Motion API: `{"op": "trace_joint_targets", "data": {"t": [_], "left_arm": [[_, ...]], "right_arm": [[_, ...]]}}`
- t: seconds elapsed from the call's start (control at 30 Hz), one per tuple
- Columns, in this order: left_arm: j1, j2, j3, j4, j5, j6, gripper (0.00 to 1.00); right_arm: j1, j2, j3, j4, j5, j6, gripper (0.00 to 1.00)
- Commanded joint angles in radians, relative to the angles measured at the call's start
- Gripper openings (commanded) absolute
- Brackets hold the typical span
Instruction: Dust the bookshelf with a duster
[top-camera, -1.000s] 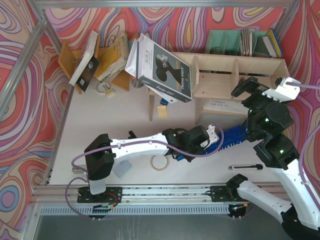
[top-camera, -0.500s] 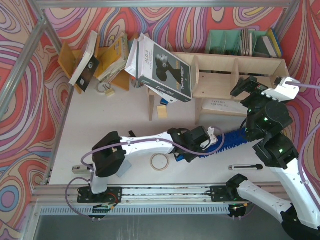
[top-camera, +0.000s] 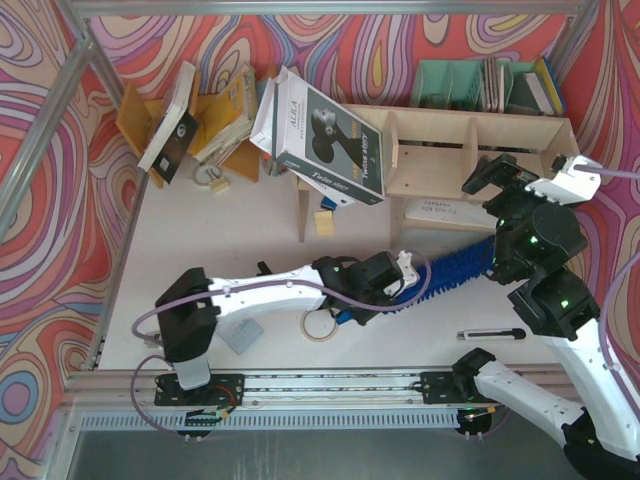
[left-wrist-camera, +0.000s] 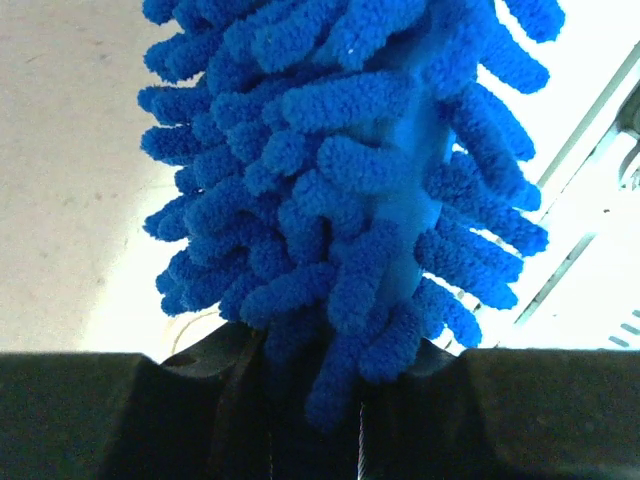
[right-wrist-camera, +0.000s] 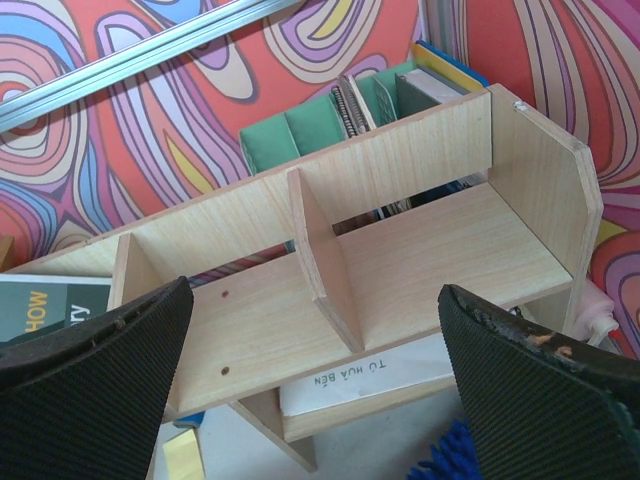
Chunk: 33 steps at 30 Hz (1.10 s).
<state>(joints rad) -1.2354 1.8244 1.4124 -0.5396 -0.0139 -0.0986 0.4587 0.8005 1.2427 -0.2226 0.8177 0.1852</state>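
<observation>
We see the left hand (top-camera: 403, 272) clenched tight on the duster (top-camera: 455, 268), right where the fluffy blue part begins. In the view from that wrist, the blue fluff fills the middle. We think it is held low like this so the long soft end sticks out in front. Then the fluff can go into the shelf spaces and the arm does not bump the wood.

The duster sits low over the worktop (top-camera: 230, 230) and points to the right, towards the bookshelf (top-camera: 470, 130). Its far end is near the front of the bookshelf, down by the lower shelf. The right arm hides the tip, so we cannot tell if it touches the wood.

The right hand (right-wrist-camera: 312, 300) is wide open and holds nothing. It hangs in front of the right end of the bookshelf, and its camera looks at the bare boards and two upright dividers. We think it waits there so it can help if needed, and it leaves the sweeping to the other arm.

A big black and white book (top-camera: 325, 140) leans over the left end of the bookshelf, so that part may be hard to reach. We guess the fluff now has to lift up and slide along the boards
</observation>
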Motion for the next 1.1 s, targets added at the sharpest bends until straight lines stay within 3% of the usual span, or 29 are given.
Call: {"op": "trace_joint_targets", "data": {"t": [0.0,0.57,1.07], "left_arm": [[0.009,-0.132,-0.061,0.006,-0.048,-0.044,0.00],[0.010,-0.500,-0.335,-0.225,-0.192,-0.207,0.00],[0.011,-0.770,-0.360,-0.494,-0.275,-0.352,0.00]], "right_arm": [[0.001,-0.012,0.006,0.001,0.005,0.009,0.99],[0.002,-0.016,-0.018,0.000,0.002,0.030,0.99],[0.000,0.014,-0.016,0.006,-0.016,0.052,0.99]]}}
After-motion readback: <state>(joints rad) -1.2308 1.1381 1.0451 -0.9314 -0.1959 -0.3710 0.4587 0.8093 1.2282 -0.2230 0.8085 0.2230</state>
